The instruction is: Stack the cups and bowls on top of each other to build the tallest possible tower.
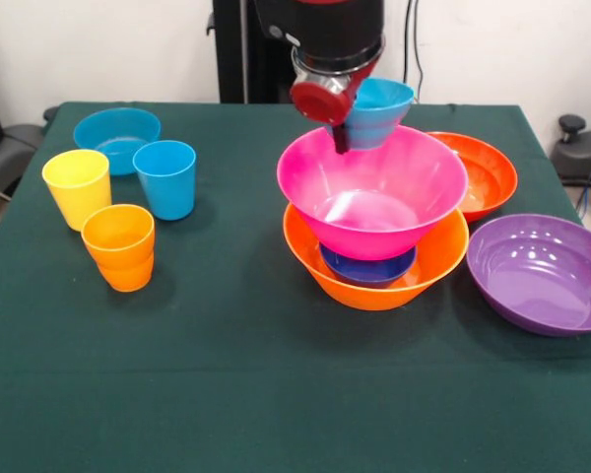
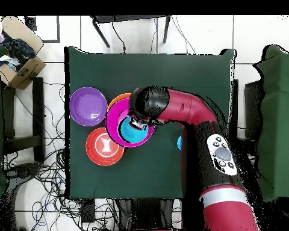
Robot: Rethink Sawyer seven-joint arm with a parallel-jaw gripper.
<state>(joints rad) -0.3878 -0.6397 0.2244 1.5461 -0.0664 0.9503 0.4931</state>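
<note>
1. The tower (image 1: 374,246) stands right of the table's middle in the front view: the large orange bowl (image 1: 374,281) as base, the small dark blue bowl (image 1: 367,267) nested inside it, and the large pink bowl (image 1: 372,192) sitting on those two
2. The wide purple bowl (image 1: 542,273) and the wide red-orange bowl (image 1: 485,172) lie loose to the tower's right, not yet stacked
3. The gripper (image 1: 341,138) hangs over the pink bowl's far rim, clamped on the small teal bowl (image 1: 379,113), which seems about to go in
4. The shallow light blue bowl (image 1: 117,138) waits far left
5. Three cups stand near it, untouched: yellow cup (image 1: 77,187), light blue cup (image 1: 165,178), orange cup (image 1: 119,246)
6. By my reckoning three pieces are placed, one is in hand, six remain
</note>
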